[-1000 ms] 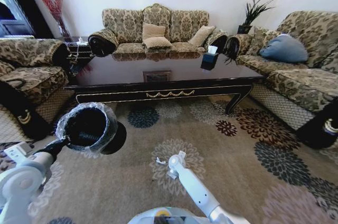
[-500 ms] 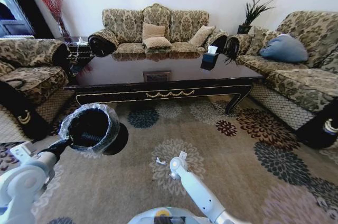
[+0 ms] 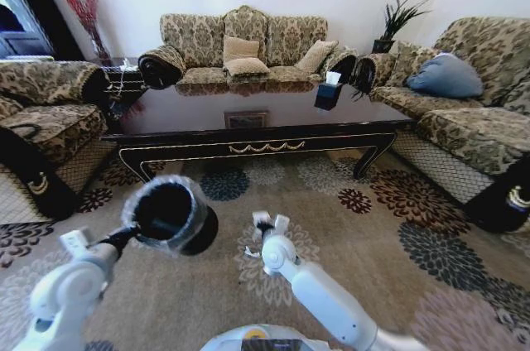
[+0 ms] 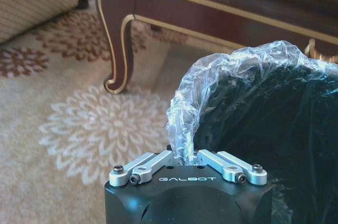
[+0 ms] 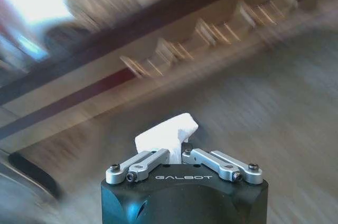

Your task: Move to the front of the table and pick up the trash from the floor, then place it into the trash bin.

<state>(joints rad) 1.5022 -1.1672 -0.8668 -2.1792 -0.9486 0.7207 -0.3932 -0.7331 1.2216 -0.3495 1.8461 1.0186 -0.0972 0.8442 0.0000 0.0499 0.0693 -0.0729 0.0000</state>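
The trash (image 5: 166,131), a crumpled white paper scrap, sits clamped between the jaws of the right gripper (image 3: 270,223), which is raised above the floor (image 3: 373,268) in front of the desk (image 3: 248,123). Another small white scrap (image 3: 249,252) lies on the carpet just beside that gripper. To its left, the left gripper (image 4: 188,156) holds the trash bin (image 3: 171,213) in the air, its jaws closed on the liner-covered rim, the bin's mouth tilted toward the camera.
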